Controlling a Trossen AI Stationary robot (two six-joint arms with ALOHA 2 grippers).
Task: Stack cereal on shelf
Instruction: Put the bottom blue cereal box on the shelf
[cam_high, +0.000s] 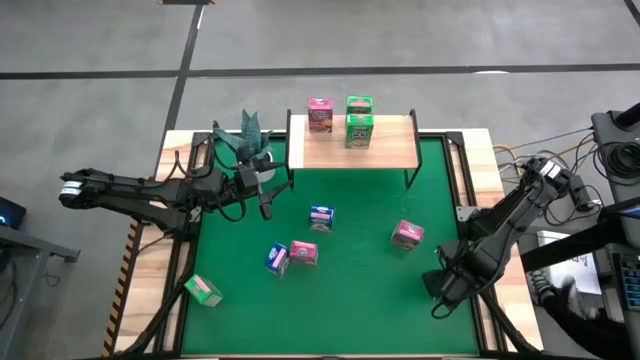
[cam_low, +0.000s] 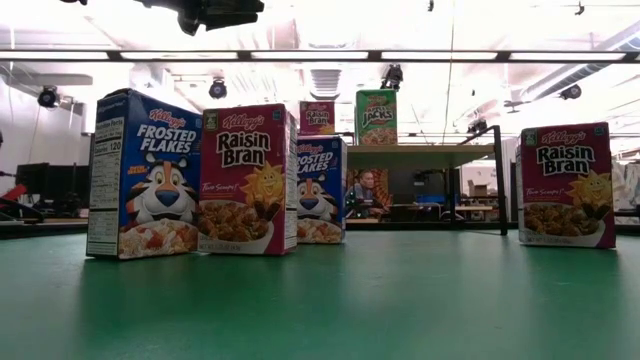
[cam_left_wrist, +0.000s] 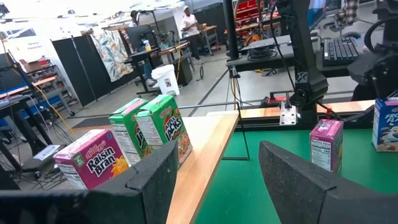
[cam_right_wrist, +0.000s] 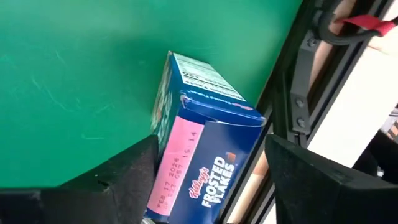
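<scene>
The pale wooden shelf (cam_high: 385, 150) stands at the mat's far edge. On it stand a pink carton (cam_high: 320, 115) and two green cartons (cam_high: 359, 105) (cam_high: 359, 131). On the mat are three blue cartons (cam_high: 321, 217) (cam_high: 277, 259), two pink ones (cam_high: 303, 253) (cam_high: 407, 234) and a green one (cam_high: 203, 290). My left gripper (cam_high: 265, 198) is open and empty, hovering left of the shelf (cam_left_wrist: 205, 149). My right gripper (cam_high: 440, 287) is open at the mat's near right corner. Its fingers stand on either side of a blue Frosted Flakes carton (cam_right_wrist: 199, 155), which the gripper hides in the high view.
A black frame rail (cam_right_wrist: 298, 93) runs right beside the blue carton at the mat's right edge. A teal leafy ornament (cam_high: 250, 135) sits by the shelf's left post. Cables and equipment (cam_high: 600, 150) lie right of the table. The mat's near middle (cam_high: 340, 320) is bare.
</scene>
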